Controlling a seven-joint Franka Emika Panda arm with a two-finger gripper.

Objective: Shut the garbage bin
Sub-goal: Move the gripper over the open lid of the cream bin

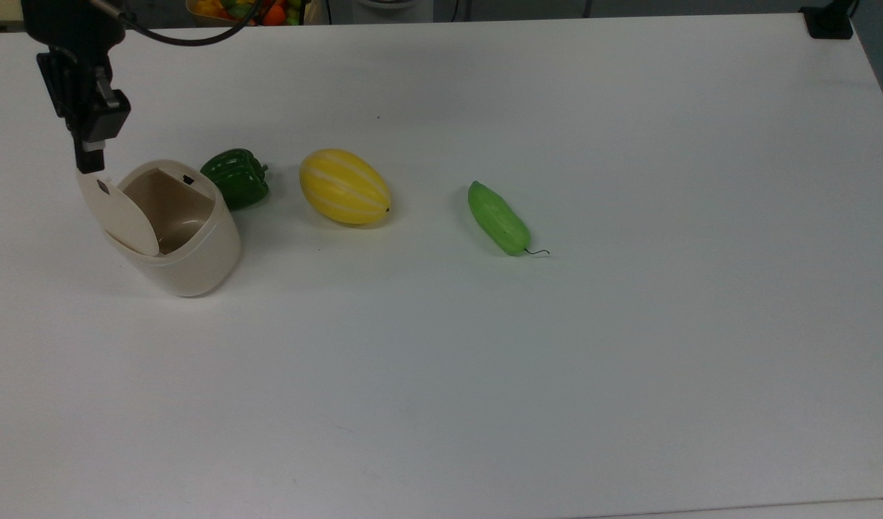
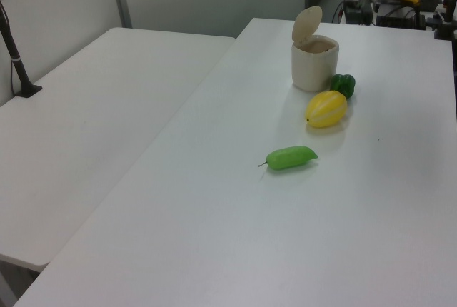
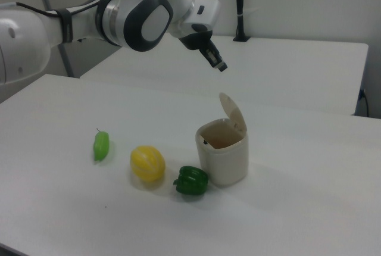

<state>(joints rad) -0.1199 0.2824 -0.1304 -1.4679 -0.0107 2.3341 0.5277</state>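
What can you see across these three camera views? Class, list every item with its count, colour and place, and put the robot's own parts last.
garbage bin: one, cream-beige, at the top view's left end of the row, lid standing open
pepper: one, dark green, right beside the bin
melon: one, yellow with pale stripes, between pepper and cucumber
cucumber: one, light green, at the top view's right end of the row
table: one, white, under everything
second table: one, white, on the left view's left
gripper: one, black, above the raised lid
arm: one, white and grey
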